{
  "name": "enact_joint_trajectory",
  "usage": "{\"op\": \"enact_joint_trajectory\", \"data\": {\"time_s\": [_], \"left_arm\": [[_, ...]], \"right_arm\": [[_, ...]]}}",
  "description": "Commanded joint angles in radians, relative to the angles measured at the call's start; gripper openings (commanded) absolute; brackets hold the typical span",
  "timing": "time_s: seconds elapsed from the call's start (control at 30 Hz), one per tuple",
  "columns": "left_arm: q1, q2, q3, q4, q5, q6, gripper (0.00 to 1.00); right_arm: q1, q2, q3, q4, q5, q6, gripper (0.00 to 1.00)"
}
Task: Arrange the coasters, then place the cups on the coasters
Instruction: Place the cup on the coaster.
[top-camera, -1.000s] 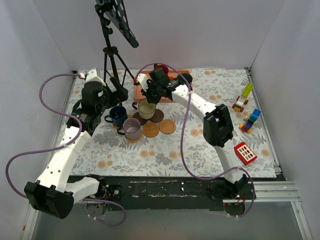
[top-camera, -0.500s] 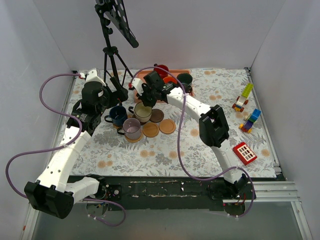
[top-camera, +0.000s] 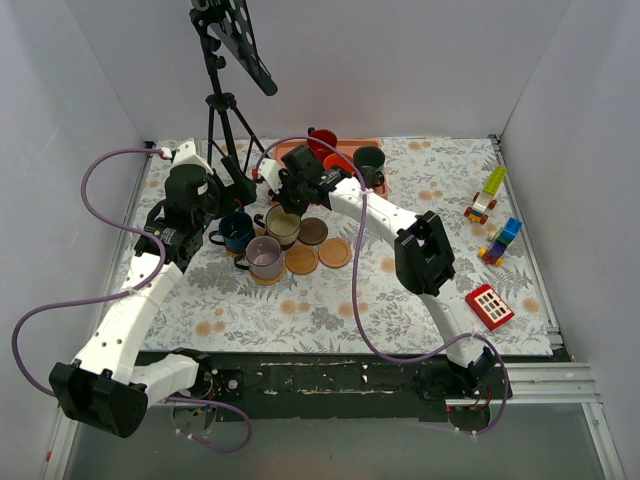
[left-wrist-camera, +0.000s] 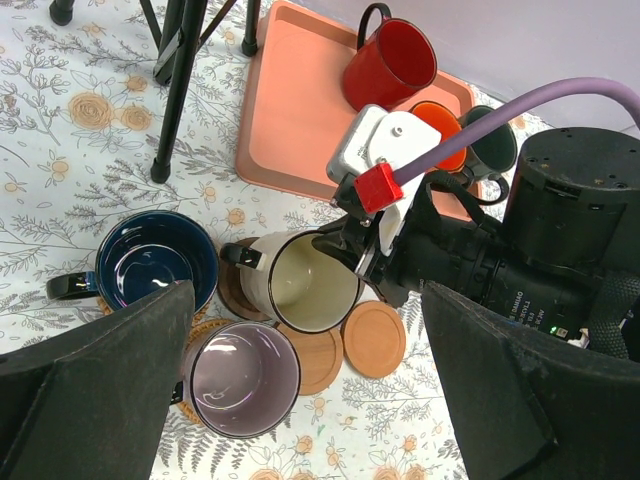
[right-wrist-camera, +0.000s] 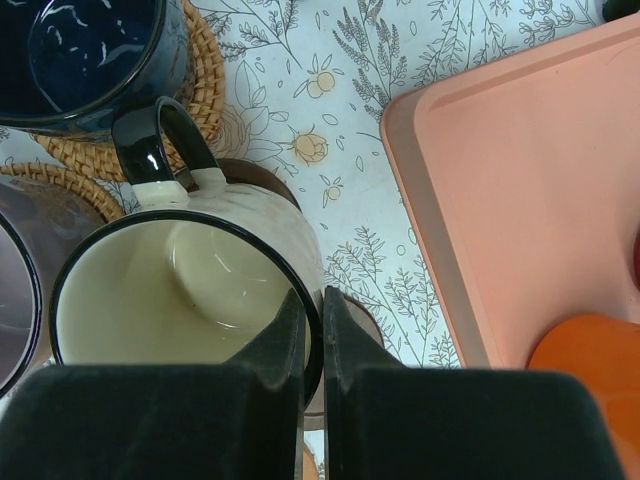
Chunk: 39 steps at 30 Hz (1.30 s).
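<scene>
One floral tablecloth (top-camera: 420, 290), white walls (top-camera: 400, 70), right end effector (right-wrist-camera: 312, 305) pinching cream cup (right-wrist-camera: 170, 290), left end effector (left-wrist-camera: 305, 290) apart

on the floral-print tablecloth (top-camera: 330, 300), the black right gripper (top-camera: 291, 206) is down at the far rim of the cream mug with a dark rim (top-camera: 282, 228). a dark brown round coaster (top-camera: 315, 231) lies bare just right of that mug, with two tan round coasters (top-camera: 301, 260) nearer the arms. the navy blue mug (top-camera: 237, 231) and grey-lilac mug (top-camera: 265, 256) stand to the left. the red mug (top-camera: 322, 140), orange mug (top-camera: 340, 163) and dark green mug (top-camera: 369, 160) sit at the pink rectangular tray (top-camera: 284, 156).
</scene>
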Motion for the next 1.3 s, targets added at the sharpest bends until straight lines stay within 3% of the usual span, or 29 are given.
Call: {"op": "enact_joint_trajectory", "data": {"time_s": [0.0,1.27], "left_arm": [[0.009,-0.037,-0.014,0.007,-0.008,0.019,0.98],[0.007,-0.035,-0.02,0.006,-0.011,0.019,0.98]], "right_arm": [[0.01,-0.008,0.071,0.089,0.001,-0.001,0.01],[0.037,0.025,0.067,0.106,0.073,0.078,0.01]]}}
